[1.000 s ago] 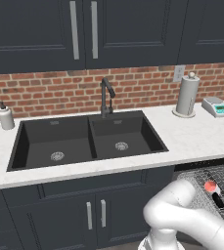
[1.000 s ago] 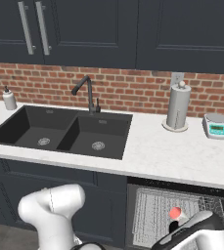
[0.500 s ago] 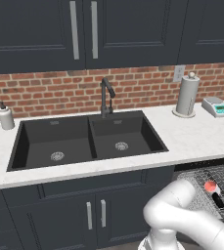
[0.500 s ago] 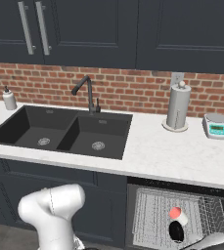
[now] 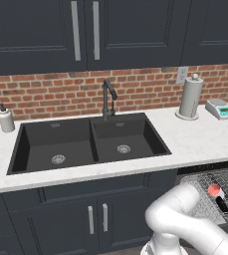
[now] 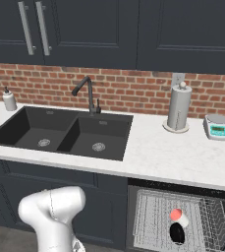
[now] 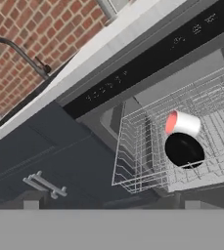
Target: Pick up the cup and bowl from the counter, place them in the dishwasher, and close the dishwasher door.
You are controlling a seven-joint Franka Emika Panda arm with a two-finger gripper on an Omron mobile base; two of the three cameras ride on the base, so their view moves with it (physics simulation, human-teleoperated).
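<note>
The red cup (image 7: pixel 182 123) lies on its side in the silver wire rack (image 7: pixel 133 146) of the dishwasher (image 7: pixel 147 63), with the black bowl (image 7: pixel 184 150) touching it just below. Both also show in the rack from the base: cup (image 6: pixel 176 215) above bowl (image 6: pixel 177 234). My gripper (image 7: pixel 111 205) hangs in front of the pulled-out rack, apart from it, open with nothing between its tips. The dishwasher door is hidden beneath the rack. The white counter (image 6: pixel 173 152) runs above the dishwasher.
A black double sink (image 5: pixel 85 144) with a faucet (image 5: pixel 108 97) is cut into the counter. A soap bottle (image 5: pixel 6 119), a paper towel roll (image 6: pixel 179 108) and a scale (image 6: pixel 217 128) stand along the brick wall. Dark cabinets with steel handles (image 7: pixel 45 184) flank the dishwasher.
The hand has drawn back from over the rack and left the lower right of the right base view. Cup and bowl lie still in the rack.
</note>
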